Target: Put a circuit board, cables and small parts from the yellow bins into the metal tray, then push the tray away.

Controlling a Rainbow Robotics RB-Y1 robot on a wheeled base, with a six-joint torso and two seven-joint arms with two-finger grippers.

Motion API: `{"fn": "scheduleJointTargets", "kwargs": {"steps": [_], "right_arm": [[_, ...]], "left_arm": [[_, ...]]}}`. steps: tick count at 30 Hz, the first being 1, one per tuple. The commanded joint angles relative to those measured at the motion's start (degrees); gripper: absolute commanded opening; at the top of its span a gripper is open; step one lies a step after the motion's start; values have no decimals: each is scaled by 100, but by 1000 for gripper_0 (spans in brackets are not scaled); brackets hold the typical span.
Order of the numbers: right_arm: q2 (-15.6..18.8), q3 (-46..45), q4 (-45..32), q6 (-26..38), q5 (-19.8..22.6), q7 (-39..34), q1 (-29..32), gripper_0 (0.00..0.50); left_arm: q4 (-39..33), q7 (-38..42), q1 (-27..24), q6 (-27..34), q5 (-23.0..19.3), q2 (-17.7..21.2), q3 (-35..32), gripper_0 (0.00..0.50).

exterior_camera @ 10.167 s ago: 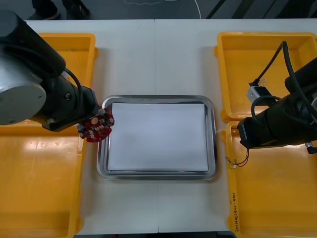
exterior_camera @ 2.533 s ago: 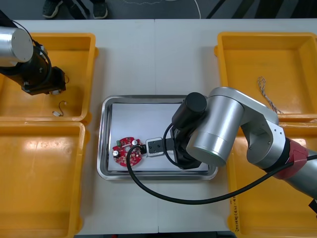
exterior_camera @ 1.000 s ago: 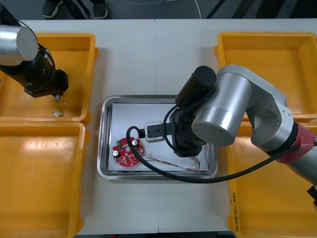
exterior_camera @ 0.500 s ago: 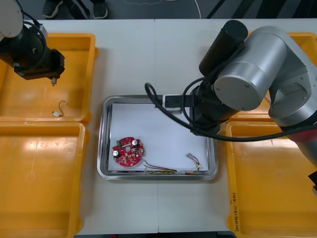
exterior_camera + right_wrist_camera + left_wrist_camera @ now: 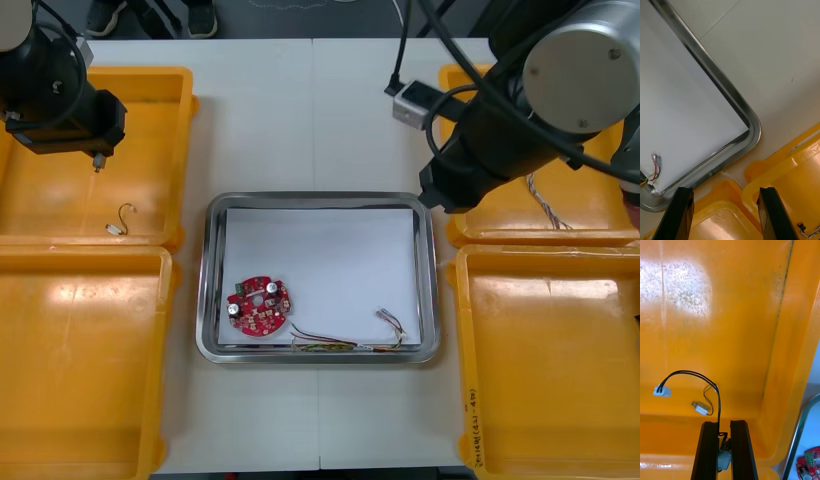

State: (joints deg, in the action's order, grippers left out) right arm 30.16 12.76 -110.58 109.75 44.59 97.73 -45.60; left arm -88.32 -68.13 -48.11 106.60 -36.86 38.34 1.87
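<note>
Within left tool, half-hidden black cable

The robot's left arm, black with a silver joint, is reaching over the far left of the tabletop, its wrist pointing straight down. The left gripper is pinching a thin black cable between jaws standing almost together. The big silver-and-black right arm is stretching over the far right side. The right gripper is hanging with its jaws wide apart, gripping nothing.
</note>
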Motion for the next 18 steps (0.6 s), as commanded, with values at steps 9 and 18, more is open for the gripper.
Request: {"fn": "scheduleJointTargets", "kwargs": {"steps": [9, 18], "right_arm": [[517, -854, 950, 25, 85, -421, -477, 500], [640, -1153, 1680, 25, -372, -395, -652, 500]], "left_arm": [[-1214, 2296, -146, 340, -392, 261, 296, 0], [-1741, 3491, -146, 340, -497, 95, 902, 0]]}}
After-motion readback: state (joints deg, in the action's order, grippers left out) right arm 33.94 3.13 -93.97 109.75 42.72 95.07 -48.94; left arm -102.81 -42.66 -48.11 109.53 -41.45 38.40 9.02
